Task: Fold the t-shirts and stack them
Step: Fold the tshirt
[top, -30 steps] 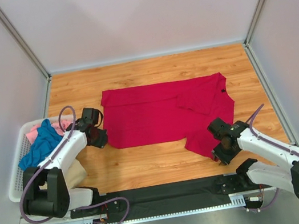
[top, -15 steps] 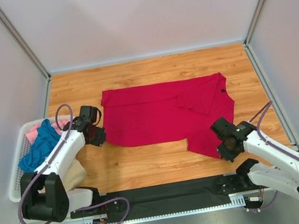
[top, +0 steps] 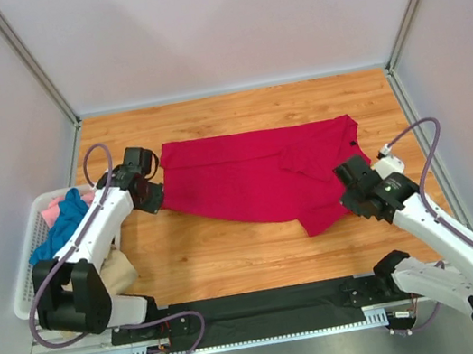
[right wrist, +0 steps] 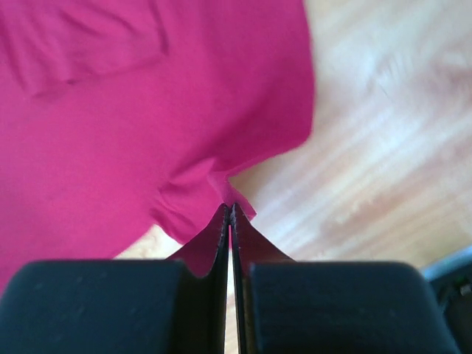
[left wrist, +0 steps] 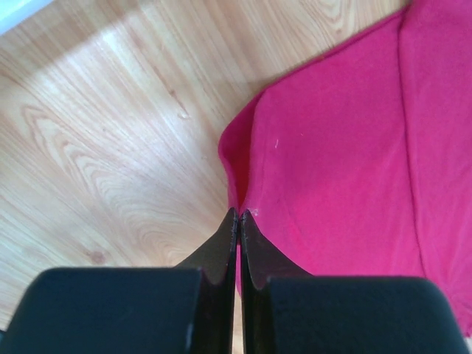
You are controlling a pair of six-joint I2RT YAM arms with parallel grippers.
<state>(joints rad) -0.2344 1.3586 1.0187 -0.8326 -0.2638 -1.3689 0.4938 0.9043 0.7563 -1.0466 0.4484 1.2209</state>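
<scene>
Top external view: at centre left the left hand (top: 152, 198) is closed tight on the lower left corner of the crimson t-shirt (top: 246, 180), which is spread across the middle of the desk (top: 231, 251). At lower right the right hand (top: 356, 200) is pinched shut on its lower right corner (both likely held for folding it over).

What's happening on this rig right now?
Both arms grip one large crimson red cloth t-shirt lying spread on the wooden table. The left tool is shut on the shirt's left edge, the right tool is shut on its near right corner; the fold isn't done yet. A teal blue tee, a pink tee and a tan tee sit in the white plastic lattice basket at the left.
</scene>
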